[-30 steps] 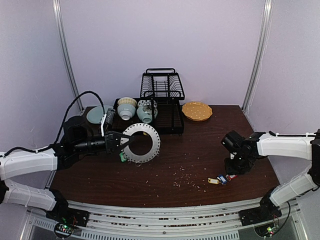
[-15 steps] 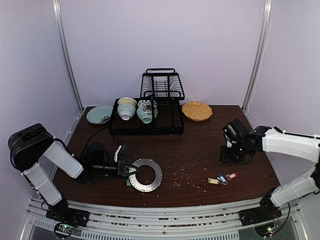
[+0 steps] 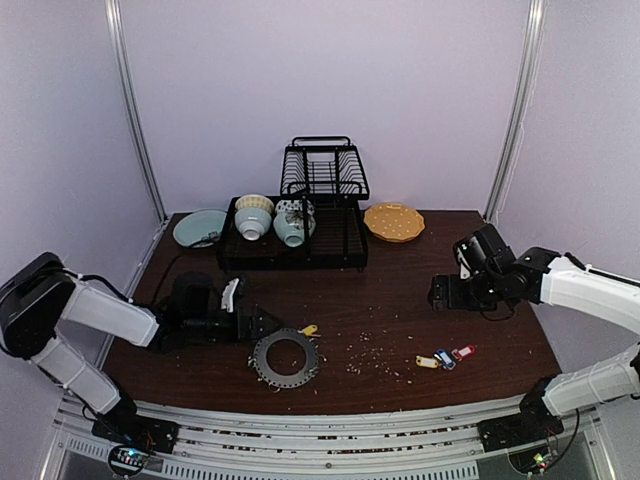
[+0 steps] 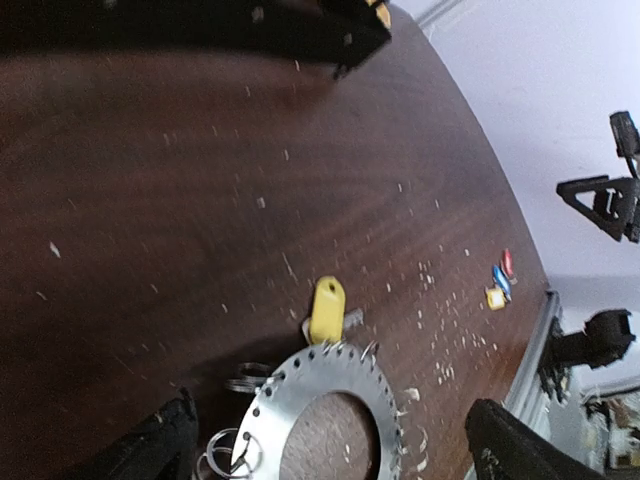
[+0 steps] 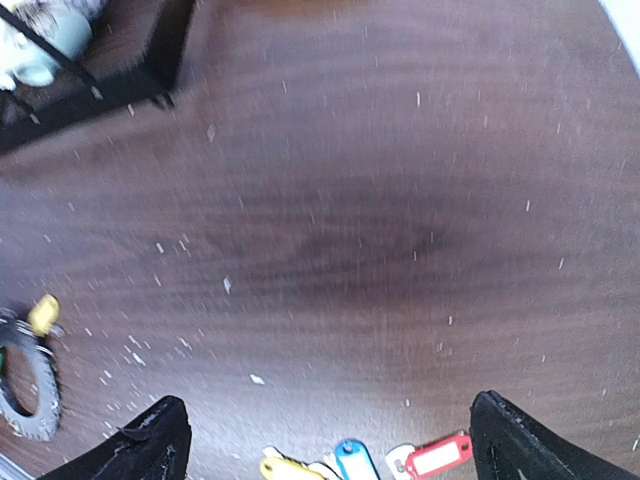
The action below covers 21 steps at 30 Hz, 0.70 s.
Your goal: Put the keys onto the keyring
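The keyring [image 3: 285, 357] lies flat on the table near the front, and a key with a yellow tag [image 3: 309, 329] rests at its far rim. My left gripper [image 3: 252, 323] stands open just left of it, touching nothing. In the left wrist view the keyring [image 4: 300, 388] and the yellow tag [image 4: 326, 308] lie between the wide-apart fingers of the left gripper [image 4: 335, 455]. Three keys with yellow, blue and red tags [image 3: 443, 358] lie at the front right. My right gripper [image 3: 445, 293] hovers open behind them. The right wrist view shows these keys [image 5: 352, 462] just ahead of the right gripper [image 5: 340, 445].
A black dish rack [image 3: 290, 235] with four bowls stands at the back, a wire basket [image 3: 325, 170] behind it. An orange scalloped plate [image 3: 393, 222] is to the right of the rack and a teal plate [image 3: 200, 228] to its left. Crumbs [image 3: 370, 350] dot the table.
My left gripper lowered the keyring, opened and let it go; the ring now lies flat. My right gripper has opened wide and swung up and away from the three keys.
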### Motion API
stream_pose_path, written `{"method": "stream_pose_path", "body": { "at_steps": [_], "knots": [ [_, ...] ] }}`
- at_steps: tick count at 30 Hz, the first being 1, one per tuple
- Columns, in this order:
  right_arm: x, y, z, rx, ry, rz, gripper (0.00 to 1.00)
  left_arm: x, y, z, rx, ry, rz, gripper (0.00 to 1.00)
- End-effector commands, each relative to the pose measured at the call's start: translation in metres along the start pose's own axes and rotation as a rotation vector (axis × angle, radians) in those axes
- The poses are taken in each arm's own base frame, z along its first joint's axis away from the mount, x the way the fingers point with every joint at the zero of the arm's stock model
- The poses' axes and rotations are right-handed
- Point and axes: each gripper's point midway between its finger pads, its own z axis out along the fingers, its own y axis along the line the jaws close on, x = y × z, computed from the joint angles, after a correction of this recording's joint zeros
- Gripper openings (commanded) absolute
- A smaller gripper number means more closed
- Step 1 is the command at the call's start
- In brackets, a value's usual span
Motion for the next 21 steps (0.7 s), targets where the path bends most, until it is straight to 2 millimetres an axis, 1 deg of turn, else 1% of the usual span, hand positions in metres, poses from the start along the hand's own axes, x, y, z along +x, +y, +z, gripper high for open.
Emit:
{"method": "stream_pose_path", "body": {
  "at_steps": [1, 4, 6, 8, 9, 10, 11, 12, 14, 15, 16, 18, 19, 20, 21],
  "knots": [
    [-0.034, -0.001, -0.015, 0.002, -0.128, 0.016, 1.00, -0.040, 0.037, -0.038, -0.396, -0.078, 0.243, 0.98],
    [-0.047, -0.003, -0.019, -0.005, -0.162, 0.024, 1.00, -0.052, 0.050, -0.054, -0.534, -0.068, 0.299, 0.98],
    [-0.058, -0.009, -0.022, -0.003, -0.188, 0.036, 1.00, -0.063, 0.050, -0.065, -0.573, -0.092, 0.324, 0.98],
    [-0.072, -0.018, -0.028, -0.002, -0.238, 0.063, 1.00, -0.083, 0.048, -0.082, -0.590, -0.148, 0.329, 0.98],
    [-0.080, -0.024, -0.031, -0.001, -0.273, 0.082, 1.00, -0.097, 0.049, -0.094, -0.615, -0.189, 0.333, 0.98],
    [-0.089, -0.036, -0.034, 0.007, -0.317, 0.114, 1.00, -0.113, 0.049, -0.107, -0.647, -0.243, 0.347, 0.98],
    [-0.097, -0.046, -0.037, 0.007, -0.361, 0.152, 1.00, -0.128, 0.052, -0.122, -0.687, -0.299, 0.353, 0.98],
    [-0.103, -0.055, -0.041, 0.004, -0.404, 0.184, 1.00, -0.142, 0.059, -0.138, -0.713, -0.357, 0.318, 0.98],
    [-0.116, -0.071, -0.049, 0.030, -0.505, 0.225, 1.00, -0.161, 0.067, -0.161, -0.721, -0.459, 0.248, 0.98],
    [-0.120, -0.085, -0.055, 0.087, -0.575, 0.275, 1.00, -0.168, 0.072, -0.174, -0.772, -0.513, 0.235, 0.98],
    [-0.123, -0.094, -0.059, 0.113, -0.625, 0.322, 1.00, -0.173, 0.074, -0.185, -0.813, -0.561, 0.236, 0.98],
    [-0.125, -0.104, -0.065, 0.142, -0.692, 0.381, 1.00, -0.177, 0.080, -0.210, -0.912, -0.663, 0.224, 0.98],
    [-0.123, -0.108, -0.064, 0.154, -0.710, 0.387, 1.00, -0.178, 0.083, -0.222, -0.959, -0.719, 0.215, 0.98],
    [-0.121, -0.111, -0.063, 0.168, -0.728, 0.382, 1.00, -0.178, 0.085, -0.240, -1.018, -0.797, 0.201, 0.98],
    [-0.117, -0.116, -0.061, 0.190, -0.745, 0.385, 1.00, -0.173, 0.091, -0.251, -1.064, -0.852, 0.185, 0.98]
  ]
}}
